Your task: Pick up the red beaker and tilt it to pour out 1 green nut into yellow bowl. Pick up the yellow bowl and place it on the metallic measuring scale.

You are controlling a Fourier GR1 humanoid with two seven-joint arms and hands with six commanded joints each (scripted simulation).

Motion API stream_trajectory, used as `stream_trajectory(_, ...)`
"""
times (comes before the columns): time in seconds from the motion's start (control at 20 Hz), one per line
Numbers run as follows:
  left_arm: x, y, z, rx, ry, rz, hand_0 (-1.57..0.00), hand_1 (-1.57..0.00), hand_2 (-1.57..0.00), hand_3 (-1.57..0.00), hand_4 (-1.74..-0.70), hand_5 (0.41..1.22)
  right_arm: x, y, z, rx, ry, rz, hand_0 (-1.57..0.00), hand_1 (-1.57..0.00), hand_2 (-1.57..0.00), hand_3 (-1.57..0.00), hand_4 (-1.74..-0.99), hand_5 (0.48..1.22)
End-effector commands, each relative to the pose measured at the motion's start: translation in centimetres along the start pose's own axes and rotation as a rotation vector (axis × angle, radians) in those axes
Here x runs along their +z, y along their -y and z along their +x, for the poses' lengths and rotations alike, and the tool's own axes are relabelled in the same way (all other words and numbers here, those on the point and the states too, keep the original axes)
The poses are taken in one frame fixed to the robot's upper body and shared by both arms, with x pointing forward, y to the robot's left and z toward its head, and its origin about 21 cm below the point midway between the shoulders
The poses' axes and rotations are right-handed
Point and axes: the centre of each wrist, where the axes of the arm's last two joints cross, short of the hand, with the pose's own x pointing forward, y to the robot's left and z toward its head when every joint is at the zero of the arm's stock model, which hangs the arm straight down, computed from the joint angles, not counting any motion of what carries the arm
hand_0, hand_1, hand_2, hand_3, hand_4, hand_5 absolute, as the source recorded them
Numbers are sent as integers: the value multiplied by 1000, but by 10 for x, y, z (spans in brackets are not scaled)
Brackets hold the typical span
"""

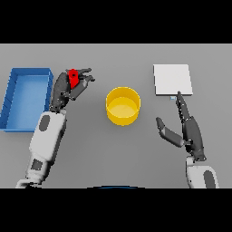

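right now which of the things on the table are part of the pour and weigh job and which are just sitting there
Part of the job:
- red beaker, held in the left hand
- yellow bowl, mid-table; no nut visible in it
- metallic measuring scale, at the far right
- right hand, open, fingertips near the scale's front edge

Just lying about:
- blue tray, at the far left

The red beaker (72, 78) is mostly hidden: the fingers of the left hand (68, 88) are curled around it, so only a small red part shows, and its opening and its content cannot be seen. No green nut lies in the yellow bowl (123, 106). A very small mark at the near edge of the scale (172, 79) is too small to read.
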Motion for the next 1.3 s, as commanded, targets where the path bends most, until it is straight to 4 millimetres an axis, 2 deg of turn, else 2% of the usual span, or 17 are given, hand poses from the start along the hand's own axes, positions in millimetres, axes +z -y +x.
stream_trajectory(0.0,-1,-1,3,-23,-5,-12,-1556,-1557,-1558,-1553,-1724,1130,-1,1,0,12,-3,-6,1,1,1,1,-1219,653)
stream_trajectory(0.15,-6,-6,11,-82,-10,-37,-1556,-1557,-1558,-1553,-1724,1135,0,-4,1,37,12,0,1,1,1,1,-1219,660)
stream_trajectory(0.25,-10,-9,15,-115,-7,-53,-1556,-1557,-1558,-1553,-1724,1139,0,0,-2,40,1,-4,1,1,1,1,-1219,661)
stream_trajectory(0.55,-21,-9,43,-465,-3,-190,-1567,-1567,-1568,-1566,-1737,1120,-1,-1,2,53,-12,2,1,1,1,1,-1190,658)
stream_trajectory(0.8,-34,14,71,-777,14,-329,-1570,-1570,-1570,-1569,-1740,1139,-2,-2,3,44,-13,11,1,1,1,1,-1178,667)
stream_trajectory(1.1,-45,39,87,-1202,36,-483,-1571,-1571,-1571,-1571,-1741,1197,-3,0,5,22,-27,8,1,1,1,1,-1187,676)
stream_trajectory(1.15,-48,45,89,-1272,24,-511,-1571,-1571,-1571,-1571,-1689,1202,-1,0,4,24,-34,8,1,1,1,1,-1191,675)
stream_trajectory(1.25,-52,53,93,-1407,37,-569,-1571,-1571,-1571,-1436,-1705,1209,3,-2,3,5,-35,7,1,1,1,1,-1191,675)
